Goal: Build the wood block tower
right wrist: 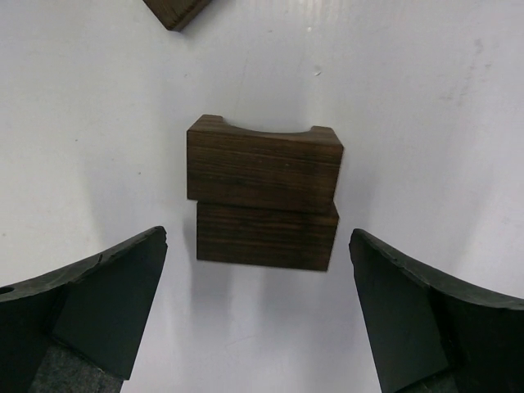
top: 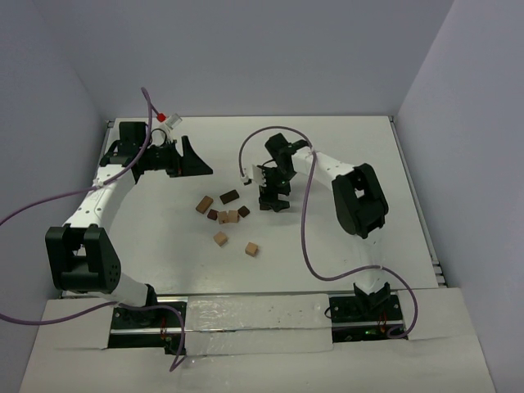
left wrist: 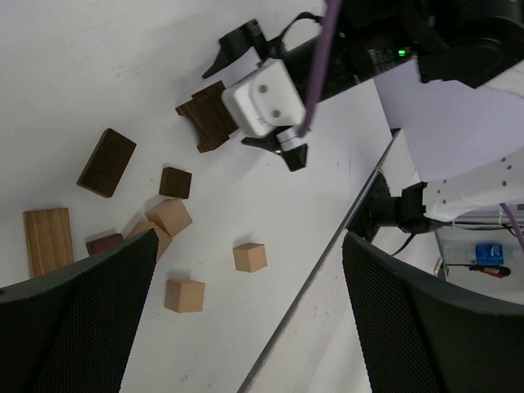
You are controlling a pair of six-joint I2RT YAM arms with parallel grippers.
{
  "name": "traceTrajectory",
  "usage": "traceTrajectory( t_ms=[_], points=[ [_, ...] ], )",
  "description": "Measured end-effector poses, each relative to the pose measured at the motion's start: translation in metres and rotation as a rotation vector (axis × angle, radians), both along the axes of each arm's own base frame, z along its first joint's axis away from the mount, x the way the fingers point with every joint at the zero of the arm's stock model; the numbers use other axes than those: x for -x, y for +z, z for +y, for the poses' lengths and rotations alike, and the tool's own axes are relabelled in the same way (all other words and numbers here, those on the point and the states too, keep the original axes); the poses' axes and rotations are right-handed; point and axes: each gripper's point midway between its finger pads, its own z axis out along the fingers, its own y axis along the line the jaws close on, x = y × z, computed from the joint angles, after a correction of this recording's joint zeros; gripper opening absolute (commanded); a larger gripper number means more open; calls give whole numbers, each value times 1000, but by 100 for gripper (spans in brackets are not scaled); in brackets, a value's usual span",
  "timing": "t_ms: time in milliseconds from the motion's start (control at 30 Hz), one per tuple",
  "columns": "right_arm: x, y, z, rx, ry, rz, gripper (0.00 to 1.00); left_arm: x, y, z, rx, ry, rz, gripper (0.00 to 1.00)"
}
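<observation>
Two dark brown wood blocks lie stacked, the upper one with a curved notch; this small tower sits just ahead of my open right gripper, between its fingers but untouched. In the top view the right gripper covers it. Loose wood blocks lie at the table's middle: a tan slab, a dark slab, tan cubes and a small cluster. My left gripper hangs open at the far left, holding nothing; in its own view it looks down on tan cubes.
The table's near edge runs diagonally through the left wrist view. Purple cables loop from both arms. Grey walls close in the white table at the back and on both sides.
</observation>
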Motion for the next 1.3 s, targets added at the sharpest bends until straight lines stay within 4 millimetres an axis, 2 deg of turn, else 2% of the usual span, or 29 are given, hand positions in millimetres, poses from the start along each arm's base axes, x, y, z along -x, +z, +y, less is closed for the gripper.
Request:
traceTrajectory(
  t_ms=[267, 367, 467, 533, 633, 700, 800, 900, 1033, 1133, 1300],
  points=[
    [-1, 59, 3, -73, -2, -99, 100, -18, -19, 18, -129, 107, -24, 99],
    [1, 80, 7, -110, -8, -115, 100, -28, -33, 32, -223, 169, -35, 92],
    [8, 104, 10, -168, -32, -116, 100, -41, -63, 50, -347, 214, -1, 75],
    [13, 125, 12, -222, -58, -126, 100, -45, -92, 60, -423, 225, 55, 70],
    [21, 156, 12, -296, -88, -148, 100, -39, -130, 72, -512, 221, 155, 61],
    [23, 171, 6, -360, -146, -182, 100, -36, -143, 78, -566, 209, 173, 58],
    [34, 172, -26, -390, -277, -170, 100, -34, -152, 78, -622, 182, 163, 55],
    [34, 169, -56, -425, -423, -159, 100, -31, -156, 70, -657, 144, 145, 54],
    [37, 157, -87, -454, -575, -117, 100, -24, -166, 53, -697, 79, 138, 58],
    [41, 149, -100, -479, -660, -73, 100, -18, -177, 41, -724, 31, 142, 65],
    [41, 149, -107, -545, -737, -27, 100, -15, -185, 36, -762, 7, 140, 63]
  ],
)
